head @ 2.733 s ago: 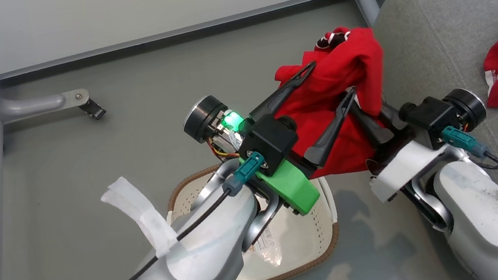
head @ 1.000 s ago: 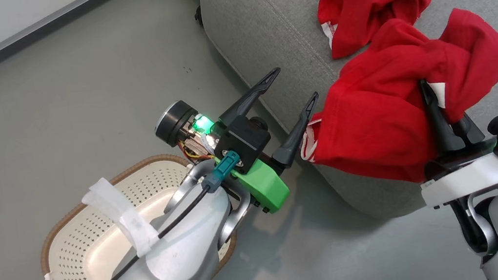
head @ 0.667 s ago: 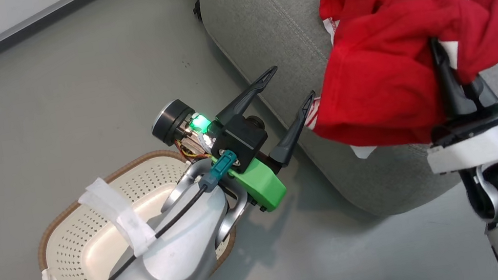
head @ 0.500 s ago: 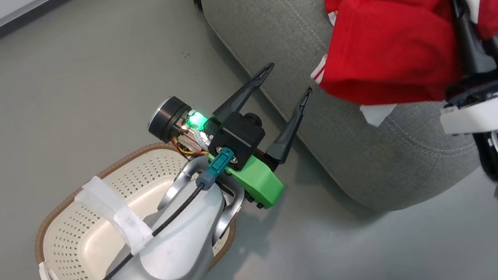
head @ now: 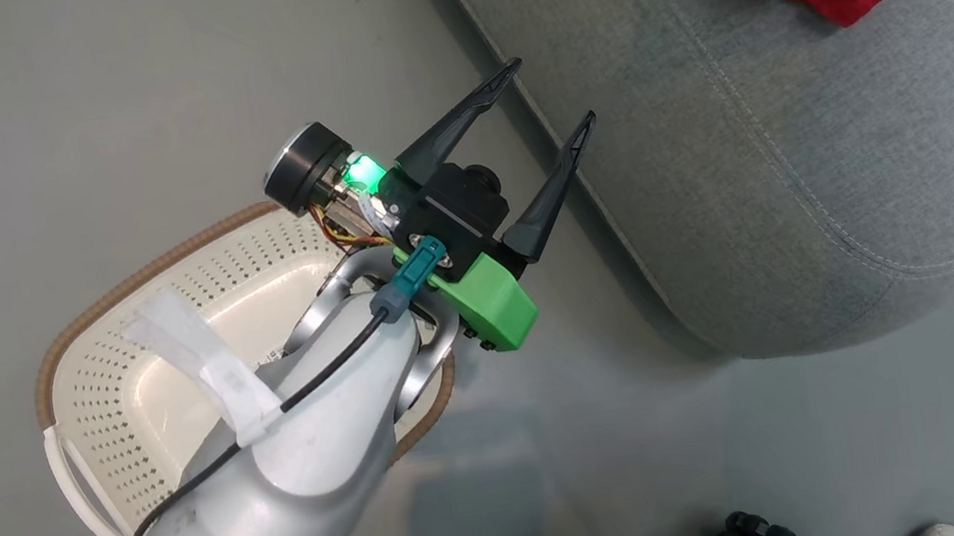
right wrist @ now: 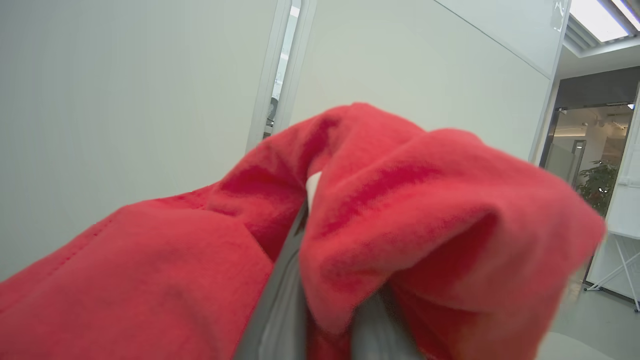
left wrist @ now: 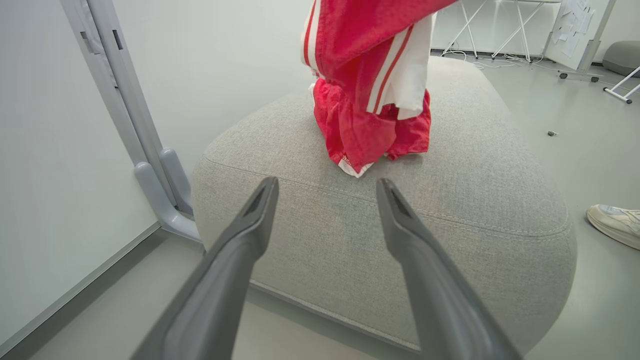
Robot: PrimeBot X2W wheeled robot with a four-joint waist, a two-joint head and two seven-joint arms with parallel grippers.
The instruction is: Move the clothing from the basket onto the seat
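My left claw (head: 552, 91) stood wide and empty just past the basket (head: 154, 259), its tips near the edge of the seat (head: 802, 163). My right claw (right wrist: 320, 285) was clamped on one red shirt (right wrist: 425, 200), which hung over the other shirt (left wrist: 372, 132) lying on the seat.

The seat (head: 802, 163) is matt, coarse-woven grey cloth; the shirts (left wrist: 360, 125) soft red fabric; the basket (head: 109, 399) smooth perforated plastic; the floor (head: 87, 128) smooth, faintly glossy.
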